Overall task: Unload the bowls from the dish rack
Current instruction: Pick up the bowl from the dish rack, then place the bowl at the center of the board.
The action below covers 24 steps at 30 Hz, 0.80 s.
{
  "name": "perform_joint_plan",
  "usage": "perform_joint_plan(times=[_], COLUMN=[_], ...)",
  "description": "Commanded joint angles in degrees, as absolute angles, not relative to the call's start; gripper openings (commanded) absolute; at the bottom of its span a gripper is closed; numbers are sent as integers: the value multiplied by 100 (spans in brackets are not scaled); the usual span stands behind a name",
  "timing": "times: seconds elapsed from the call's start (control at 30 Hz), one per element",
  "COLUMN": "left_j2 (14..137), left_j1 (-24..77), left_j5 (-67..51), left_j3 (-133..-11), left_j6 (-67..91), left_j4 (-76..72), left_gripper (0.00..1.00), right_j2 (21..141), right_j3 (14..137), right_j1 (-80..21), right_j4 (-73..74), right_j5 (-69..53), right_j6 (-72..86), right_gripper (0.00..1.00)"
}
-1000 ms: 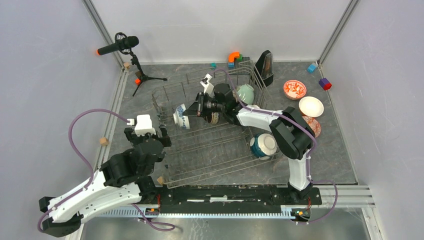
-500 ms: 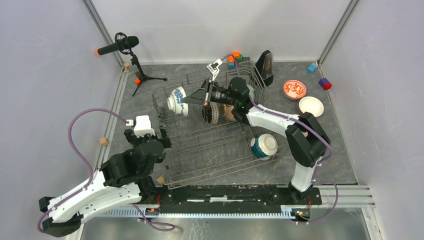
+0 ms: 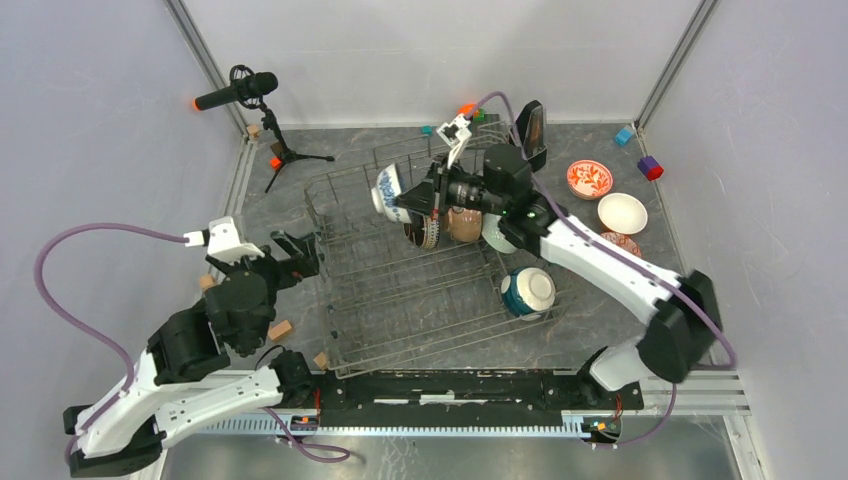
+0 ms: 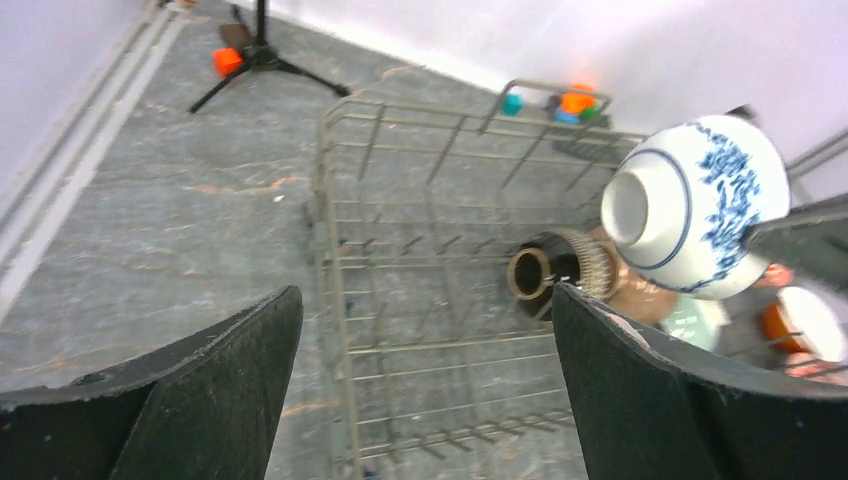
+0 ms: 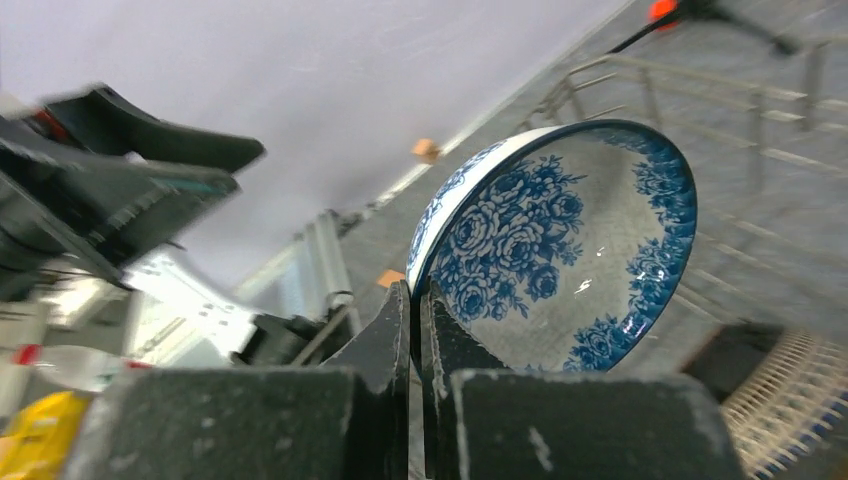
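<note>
The blue-white bowl (image 3: 388, 192) is held over the far edge of the dish rack (image 3: 400, 300), pinched by its rim alone in the clenched right gripper (image 3: 410, 203). With so thin a hold it could be dropped. The left gripper (image 3: 300, 250) is spread wide and empty.

Bright, even light, soft shadows. Right wrist view blurs toward its left edge; the blue-white bowl (image 5: 560, 250) shows faint glints.
</note>
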<state>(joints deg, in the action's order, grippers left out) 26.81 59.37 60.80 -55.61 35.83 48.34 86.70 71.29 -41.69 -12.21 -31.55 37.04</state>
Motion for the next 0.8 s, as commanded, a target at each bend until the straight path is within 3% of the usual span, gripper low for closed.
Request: perform_joint_plan(times=[0.0, 0.27, 0.57, 0.77], left_j2=[3155, 4449, 5037, 5084], left_j1=[5942, 5950, 5943, 5950], left_j5=[5625, 4224, 2725, 2153], left_j3=[-6075, -7262, -7957, -8140], left_j6=[3250, 2958, 2186, 1948], left_j4=[3867, 3803, 4097, 4544], left_gripper=[100, 100, 100, 100], right_j2=[7564, 6285, 5629, 5890], right_j3=[7406, 7070, 5880, 5685], right_j1=[-4596, -5910, -8646, -9452], right_j4=[320, 1620, 1530, 1847], right_j5=[-1707, 1101, 4336, 4937], right_j6=[1396, -780, -3199, -3637], right_gripper=[0, 0, 0, 0])
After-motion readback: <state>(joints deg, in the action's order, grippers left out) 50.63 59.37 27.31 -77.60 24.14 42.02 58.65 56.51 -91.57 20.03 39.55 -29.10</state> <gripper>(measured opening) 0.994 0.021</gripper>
